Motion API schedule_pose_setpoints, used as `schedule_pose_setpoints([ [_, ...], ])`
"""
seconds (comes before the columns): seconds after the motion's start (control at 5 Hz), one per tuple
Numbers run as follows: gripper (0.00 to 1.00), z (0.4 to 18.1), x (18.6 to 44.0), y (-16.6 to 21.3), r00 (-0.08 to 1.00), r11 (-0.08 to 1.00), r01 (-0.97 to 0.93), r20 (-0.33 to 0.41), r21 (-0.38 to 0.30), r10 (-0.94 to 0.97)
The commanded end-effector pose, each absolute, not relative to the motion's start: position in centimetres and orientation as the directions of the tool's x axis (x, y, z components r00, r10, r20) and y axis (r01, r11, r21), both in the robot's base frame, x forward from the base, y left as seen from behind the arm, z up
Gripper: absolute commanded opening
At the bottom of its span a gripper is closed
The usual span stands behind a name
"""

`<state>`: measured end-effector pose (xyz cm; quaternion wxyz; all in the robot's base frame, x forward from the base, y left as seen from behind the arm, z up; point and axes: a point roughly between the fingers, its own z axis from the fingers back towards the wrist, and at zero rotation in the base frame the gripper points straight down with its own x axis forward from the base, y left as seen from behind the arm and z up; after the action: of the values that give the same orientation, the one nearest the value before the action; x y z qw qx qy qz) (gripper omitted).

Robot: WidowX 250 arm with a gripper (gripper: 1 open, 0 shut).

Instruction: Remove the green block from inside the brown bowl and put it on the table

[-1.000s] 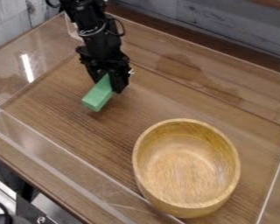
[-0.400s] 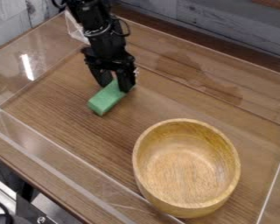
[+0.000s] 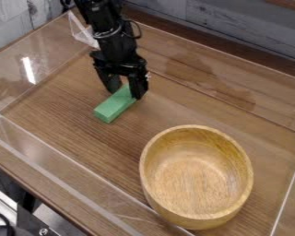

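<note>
The green block (image 3: 110, 109) lies flat on the table (image 3: 218, 92), left of centre and well clear of the brown bowl (image 3: 147, 168). The bowl stands empty at the front right. My black gripper (image 3: 124, 89) hangs straight down over the block's far end. Its two fingers stand slightly apart, one on each side of that end, and look open. The block rests on the wood by itself.
Clear plastic walls (image 3: 40, 64) run along the table's edges on the left, front and right. The arm comes down from the upper left. A grey panelled wall stands behind the table.
The block has gone from hanging tilted in the gripper to lying flat on the table. The gripper moved slightly right and down, and its fingers have spread.
</note>
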<state>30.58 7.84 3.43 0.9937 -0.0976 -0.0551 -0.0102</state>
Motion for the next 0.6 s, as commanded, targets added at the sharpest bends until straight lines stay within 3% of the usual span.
schedule_pose_setpoints([
  [0.0,1.00,4.67,31.87,7.76,0.988,0.982,0.040,0.155,-0.183,-0.011],
  [0.2,1.00,4.34,31.93,7.61,0.990,0.981,0.033,0.142,-0.190,-0.006],
  [0.4,0.00,4.02,31.98,7.45,0.992,0.980,0.026,0.128,-0.197,-0.001],
])
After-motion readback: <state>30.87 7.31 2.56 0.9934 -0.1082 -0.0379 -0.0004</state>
